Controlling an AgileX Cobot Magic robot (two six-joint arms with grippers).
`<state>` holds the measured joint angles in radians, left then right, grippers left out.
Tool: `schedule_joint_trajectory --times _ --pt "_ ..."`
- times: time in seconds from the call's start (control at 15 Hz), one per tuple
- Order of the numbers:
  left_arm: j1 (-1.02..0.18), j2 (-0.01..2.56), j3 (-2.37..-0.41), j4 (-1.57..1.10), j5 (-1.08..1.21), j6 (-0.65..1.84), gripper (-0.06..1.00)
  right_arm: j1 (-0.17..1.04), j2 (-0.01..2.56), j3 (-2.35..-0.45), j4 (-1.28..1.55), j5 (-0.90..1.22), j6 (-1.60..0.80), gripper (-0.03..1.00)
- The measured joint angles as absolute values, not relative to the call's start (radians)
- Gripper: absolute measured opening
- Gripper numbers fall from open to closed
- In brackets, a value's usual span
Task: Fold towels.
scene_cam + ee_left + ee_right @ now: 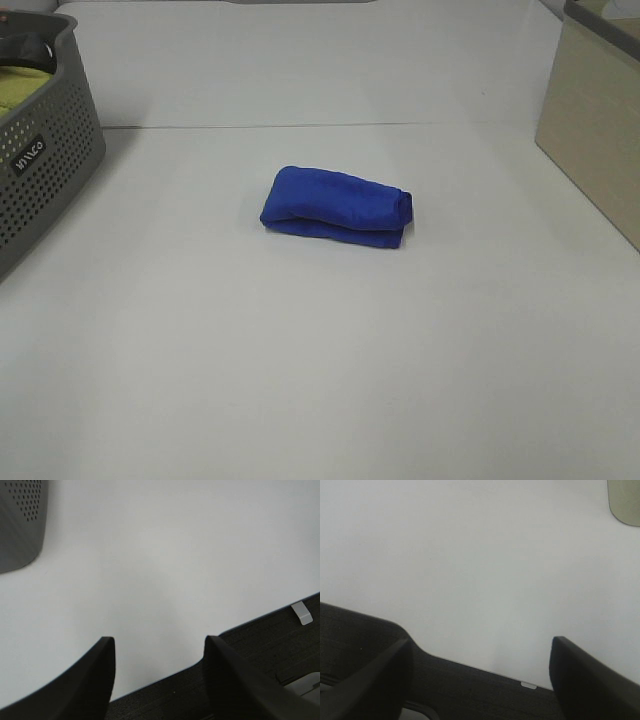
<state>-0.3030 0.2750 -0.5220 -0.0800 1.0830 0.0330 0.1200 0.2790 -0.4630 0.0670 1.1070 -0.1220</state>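
The royal-blue towel (336, 207) lies folded into a small thick bundle at the middle of the white table (320, 360) in the exterior high view. Neither arm shows in that view. My left gripper (159, 645) is open and empty over bare table near its front edge, far from the towel. My right gripper (481, 645) is open and empty, also over bare table near the edge. The towel does not show in either wrist view.
A grey perforated basket (40, 160) with yellow-green fabric (22, 88) inside stands at the left edge; its corner shows in the left wrist view (20, 525). A beige box (595, 120) stands at the right edge. A dark mat (260, 655) lies past the table's front edge.
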Motion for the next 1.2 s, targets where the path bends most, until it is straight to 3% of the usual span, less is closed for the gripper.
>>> schedule_joint_trajectory --times 0.2,0.47,0.67,0.8,1.2 --pt "-0.276 0.27 -0.522 -0.083 1.083 0.033 0.52 0.12 0.279 -0.463 0.068 1.107 -0.122 0.74" --pt "-0.07 0.11 -0.522 -0.086 1.081 0.033 0.52 0.012 0.214 -0.463 0.087 1.107 -0.122 0.74" --pt "-0.001 0.003 -0.522 -0.086 1.082 0.033 0.52 0.0 0.109 -0.463 0.089 1.107 -0.122 0.74" --pt "0.006 -0.004 -0.522 -0.086 1.082 0.033 0.52 -0.002 0.0 -0.463 0.089 1.108 -0.122 0.74" --pt "0.006 -0.006 -0.522 -0.086 1.082 0.033 0.52 -0.002 -0.003 -0.461 0.089 1.108 -0.122 0.74"
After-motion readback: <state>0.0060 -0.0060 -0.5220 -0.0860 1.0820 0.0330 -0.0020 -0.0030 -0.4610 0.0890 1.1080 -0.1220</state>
